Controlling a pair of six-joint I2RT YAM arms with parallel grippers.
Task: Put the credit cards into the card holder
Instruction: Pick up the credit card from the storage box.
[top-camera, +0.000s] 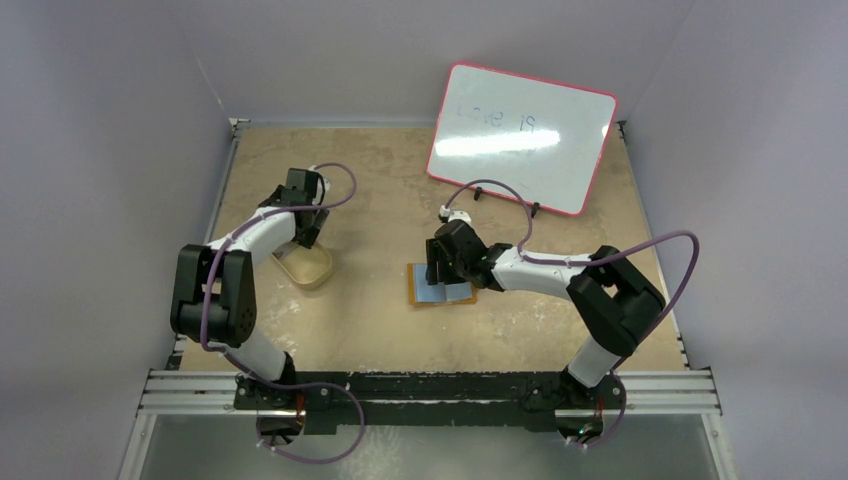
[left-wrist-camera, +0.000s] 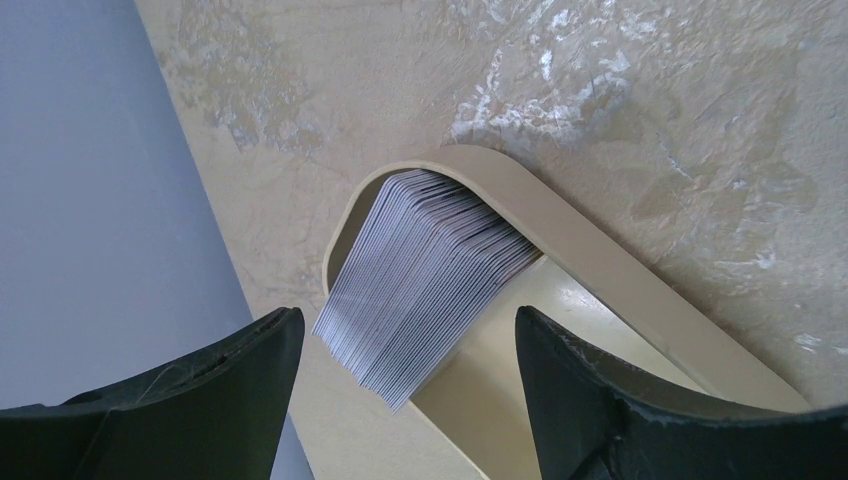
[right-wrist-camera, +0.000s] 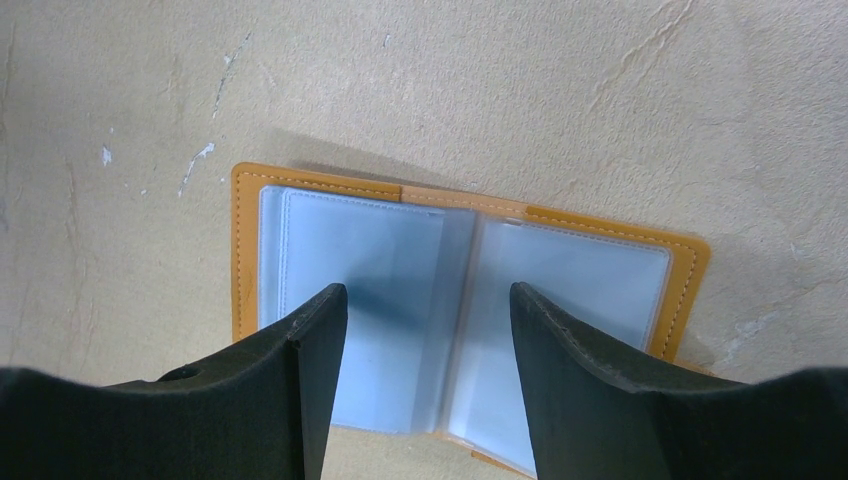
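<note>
The card holder (right-wrist-camera: 460, 300) lies open on the table, with an orange-brown cover and pale blue clear pockets; it also shows in the top view (top-camera: 443, 293). My right gripper (right-wrist-camera: 428, 300) is open just above its middle fold, one finger over each page (top-camera: 440, 262). The credit cards (left-wrist-camera: 420, 280) are a fanned stack of pale whitish-blue cards leaning in the beige tray (left-wrist-camera: 600, 270). My left gripper (left-wrist-camera: 408, 325) is open and empty just above the stack's near edge, at the tray (top-camera: 306, 268) in the top view (top-camera: 305, 232).
A white board (top-camera: 522, 136) with a pink frame stands propped at the back right. A grey wall runs along the table's left edge (left-wrist-camera: 80, 200), close beside the tray. Bare tan tabletop (top-camera: 370, 200) lies between the two arms.
</note>
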